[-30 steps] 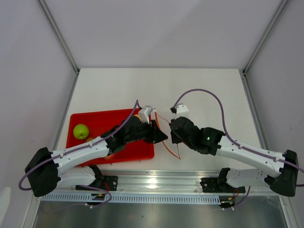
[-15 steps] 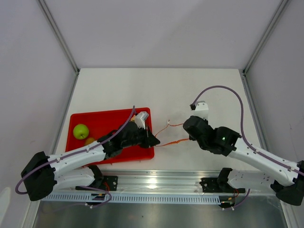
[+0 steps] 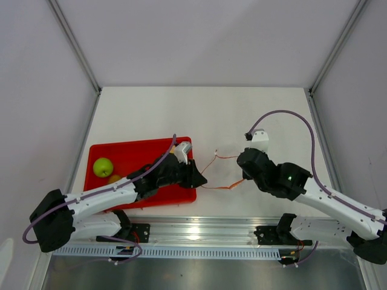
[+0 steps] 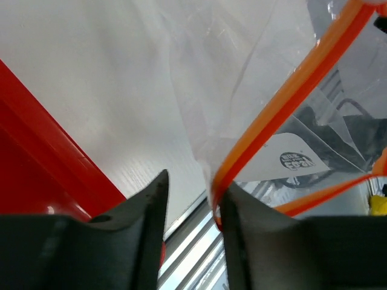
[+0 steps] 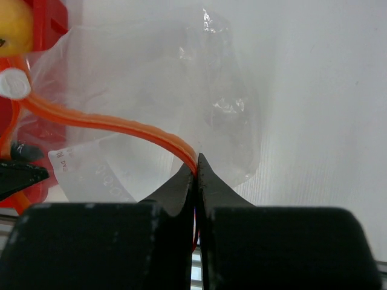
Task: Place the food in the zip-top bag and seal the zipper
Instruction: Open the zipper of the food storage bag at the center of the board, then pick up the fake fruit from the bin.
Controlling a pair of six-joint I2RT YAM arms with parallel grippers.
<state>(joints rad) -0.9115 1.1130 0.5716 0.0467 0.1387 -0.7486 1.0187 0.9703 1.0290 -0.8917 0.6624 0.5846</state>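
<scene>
The clear zip-top bag [image 3: 221, 170] hangs stretched between my two grippers, just right of the red tray [image 3: 124, 151]. Its red-orange zipper [image 3: 222, 186] runs from one gripper to the other. My right gripper [image 3: 244, 179] is shut on the zipper [image 5: 121, 124] at the bag's right end [image 5: 195, 164]. My left gripper [image 3: 201, 179] is open [image 4: 190, 193]; the zipper [image 4: 284, 103] lies against the inner face of its right finger. The green apple [image 3: 103, 166] and the yellow-orange fruit [image 3: 113, 179] lie in the tray. The peach is hidden; the brown fruit shows just below the apple.
The tray's right rim [image 4: 54, 157] is close beside my left fingers. The metal rail [image 3: 199, 229] runs along the table's near edge, just below the bag. White table [image 3: 205, 115] lies behind both arms.
My right gripper has moved right and slightly back, pulling the zipper out into a long line. My left gripper has dropped a little toward the tray's right corner.
</scene>
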